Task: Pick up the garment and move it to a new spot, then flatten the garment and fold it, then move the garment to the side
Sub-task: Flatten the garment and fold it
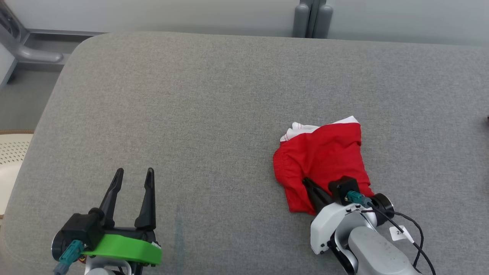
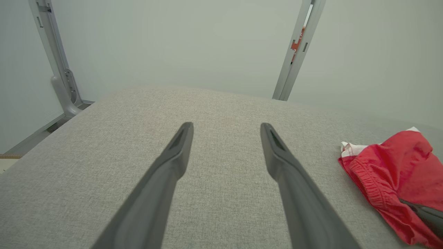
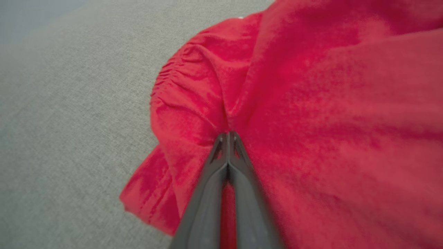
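Counting first: one garment (image 1: 321, 156), red with a white edge (image 1: 301, 130) at its far side, lies crumpled on one grey upholstered bench (image 1: 214, 95). There are two pincers, each with two long dark fingers. The garment sits right of the bench's middle, towards the near side.

The right pincer (image 1: 306, 182) reaches in from the near right, its pale forearm angled far and left. Its fingers are clenched on a fold at the garment's near left part. The left pincer (image 1: 135, 172) is at the near left, well apart from the garment. It points towards the far side, with its jaws spread wide and nothing between them.

The right wrist view shows the grip up close: the two fingertips meet with red cloth puckered around them, beside a gathered, elastic-looking hem (image 3: 173, 86). The head view hides this pinch partly behind the wrist.

The left wrist view adds two grey upright posts (image 2: 59, 69) (image 2: 297, 52) against a pale wall beyond the far edge of the bench. It also catches one dark finger (image 2: 422, 212) of the right pincer lying on the cloth. The head view takes in more of a cream perforated object (image 1: 13, 152) off the left edge of the bench.
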Motion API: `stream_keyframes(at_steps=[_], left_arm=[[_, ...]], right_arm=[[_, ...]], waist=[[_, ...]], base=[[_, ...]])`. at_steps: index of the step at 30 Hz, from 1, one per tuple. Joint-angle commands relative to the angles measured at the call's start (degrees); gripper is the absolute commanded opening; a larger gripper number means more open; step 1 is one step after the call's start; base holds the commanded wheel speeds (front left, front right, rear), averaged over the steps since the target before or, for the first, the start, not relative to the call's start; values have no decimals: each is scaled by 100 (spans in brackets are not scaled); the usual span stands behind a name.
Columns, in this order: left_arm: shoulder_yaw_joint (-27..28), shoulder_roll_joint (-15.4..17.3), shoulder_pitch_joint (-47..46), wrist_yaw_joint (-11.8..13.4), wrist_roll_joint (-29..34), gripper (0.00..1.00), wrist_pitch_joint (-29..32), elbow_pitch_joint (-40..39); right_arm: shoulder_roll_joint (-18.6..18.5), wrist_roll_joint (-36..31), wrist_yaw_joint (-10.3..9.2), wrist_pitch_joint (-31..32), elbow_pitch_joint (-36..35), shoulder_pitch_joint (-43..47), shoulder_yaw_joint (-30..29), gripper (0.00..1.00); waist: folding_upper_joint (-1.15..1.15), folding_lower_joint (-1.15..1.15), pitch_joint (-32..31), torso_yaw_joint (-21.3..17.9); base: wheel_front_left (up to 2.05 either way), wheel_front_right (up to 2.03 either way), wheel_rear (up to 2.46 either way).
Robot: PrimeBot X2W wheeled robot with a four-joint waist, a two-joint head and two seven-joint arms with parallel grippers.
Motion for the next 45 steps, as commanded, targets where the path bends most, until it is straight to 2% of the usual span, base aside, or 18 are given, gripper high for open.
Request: stream_keyframes(at_steps=[1,2,3,4,5,12,15,19,23,29,34,45], left_arm=[[41,21,16,-15,55,100,-17,-14],[54,13,37,-15,71,100,-17,-15],[61,8,54,-15,81,100,-16,-19],[69,5,76,-15,95,100,-17,-26],[80,5,95,-15,100,100,-17,-30],[178,23,233,-15,111,100,-16,-60],[249,9,285,-15,111,100,-17,-82],[337,-17,356,-15,142,100,-17,-107],[392,-45,409,-15,159,100,-17,-121],[544,-80,543,-15,131,100,-17,-80],[643,-97,619,-15,176,100,-17,-55],[671,-21,690,-15,162,100,-17,149]], right_arm=[[2,-36,1,0,-38,79,-76,0],[-3,-85,0,-7,-190,92,-203,0],[-4,-131,0,-9,-309,131,-294,7],[-5,-195,0,-10,-527,199,-446,64],[-5,-243,0,-13,-718,275,-578,100],[-3,-421,0,-13,-2640,1075,-1319,100],[-23,-588,0,-13,-3291,1375,-1680,100],[-13,-838,0,27,-3815,1654,-2218,100],[-17,-1029,0,191,-4068,1795,-2597,100],[-74,-1129,0,390,-4256,1890,-2807,100],[-232,-996,0,612,-4166,1876,-2705,100],[-435,-579,0,646,-3976,1766,-2411,100]], waist=[[0,0,-47,-53],[0,0,-77,-87],[0,0,-102,-115],[0,0,-134,-153],[0,0,-161,-186],[0,0,-347,-500],[0,0,-425,-651],[0,0,-531,-833],[0,0,-642,-960],[0,0,-869,-1120],[0,0,-965,-1184],[0,0,-1126,-1198]], base=[[0,0,0],[0,0,0],[0,0,0],[0,0,0],[0,0,0],[0,0,0],[0,0,0],[0,0,0],[0,0,0],[0,0,0],[0,0,0],[0,0,0]])
